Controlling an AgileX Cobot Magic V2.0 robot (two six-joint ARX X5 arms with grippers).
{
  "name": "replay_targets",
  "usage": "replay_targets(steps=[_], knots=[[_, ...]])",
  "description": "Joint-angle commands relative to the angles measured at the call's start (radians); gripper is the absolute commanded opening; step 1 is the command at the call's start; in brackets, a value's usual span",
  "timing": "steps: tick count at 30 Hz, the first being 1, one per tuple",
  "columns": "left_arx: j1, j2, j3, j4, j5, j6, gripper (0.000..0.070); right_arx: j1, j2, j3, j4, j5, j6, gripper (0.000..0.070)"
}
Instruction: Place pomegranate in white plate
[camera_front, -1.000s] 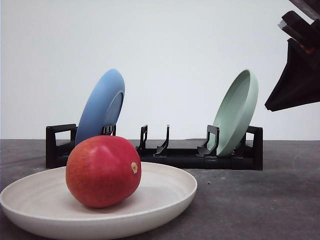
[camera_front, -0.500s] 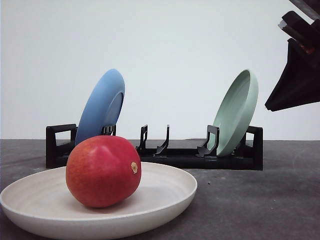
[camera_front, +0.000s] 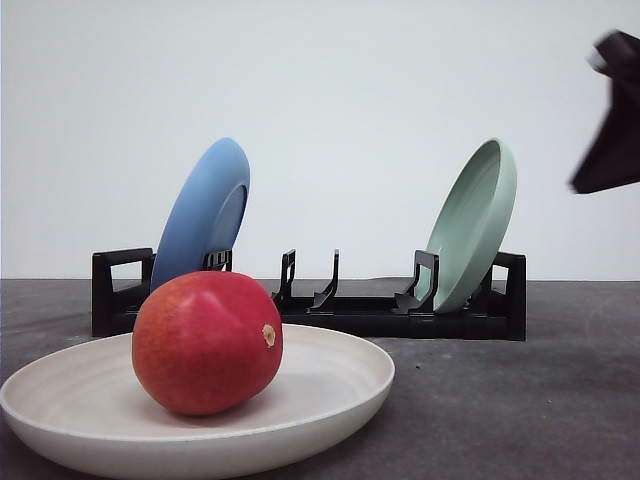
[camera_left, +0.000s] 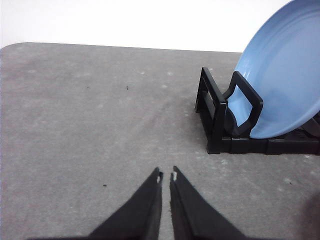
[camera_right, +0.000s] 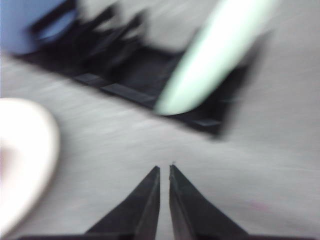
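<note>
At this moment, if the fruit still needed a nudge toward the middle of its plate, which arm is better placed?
Probably the left. The pomegranate already sits in the white plate on the robot's left side. The right gripper is blurred, raised at the far right, beyond the pale green plate. Both grippers look shut and empty.

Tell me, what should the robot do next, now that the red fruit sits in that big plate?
Probably just pull the right arm clear and stop. The pomegranate already rests inside the white plate, nothing gripping it. The right gripper is shut and empty, its view blurred by motion; the left gripper is shut over bare table.
</note>
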Motion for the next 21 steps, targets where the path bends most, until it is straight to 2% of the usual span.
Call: replay_targets(steps=[1,11,21], knots=[[0.001,-0.001,-0.011,-0.002,-0.003,0.007,0.0011,-0.013,-0.055,-0.047,0.022,0.041,-0.029,0.0029],[0.001,-0.001,-0.011,-0.002,-0.003,0.007,0.0011,-0.184,-0.466,-0.336,0.083,0.055,-0.028,0.0029],[0.001,-0.001,-0.011,-0.002,-0.003,0.007,0.0011,-0.302,-0.694,-0.426,0.057,0.053,-0.033,0.0029]])
